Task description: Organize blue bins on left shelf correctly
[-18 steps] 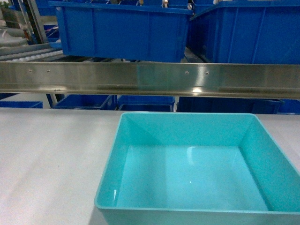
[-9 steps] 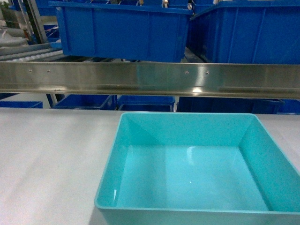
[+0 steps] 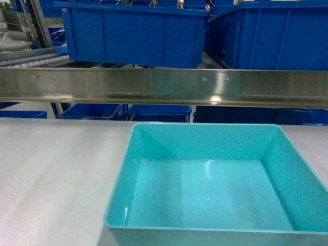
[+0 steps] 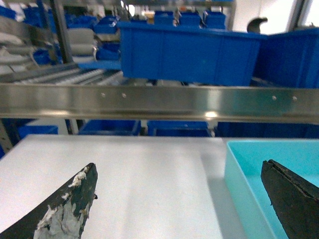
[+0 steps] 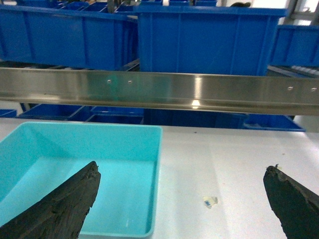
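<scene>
A light turquoise, glossy plastic rectangular tub [image 3: 215, 184] with sloping walls and a rolled rim sat empty on a flat pale grey table [image 3: 51, 174], close to the table's near edge and right of its middle in the head view, its far wall short of the table's far edge. Beyond that far edge ran a shiny stainless-steel front rail [image 3: 164, 86] of the rack, lying level across the whole width, and behind and above it two large dark blue plastic crates [image 3: 136, 33] stood side by side on the shelf, with more blue crates visible below the rail. At the far left of the shelf sloping lanes of small white rollers [image 3: 31, 57] could be seen. The left gripper [image 4: 179, 199] hung over the bare table just left of the tub, its two black fingers [image 4: 65, 209] spread wide, holding nothing, the right finger over the tub's left rim. The right gripper [image 5: 182, 199] was likewise spread wide and empty, its left finger over the tub's interior and its right finger over bare table. A small pale scrap [image 5: 210, 201] lay on the table just right of the tub.
</scene>
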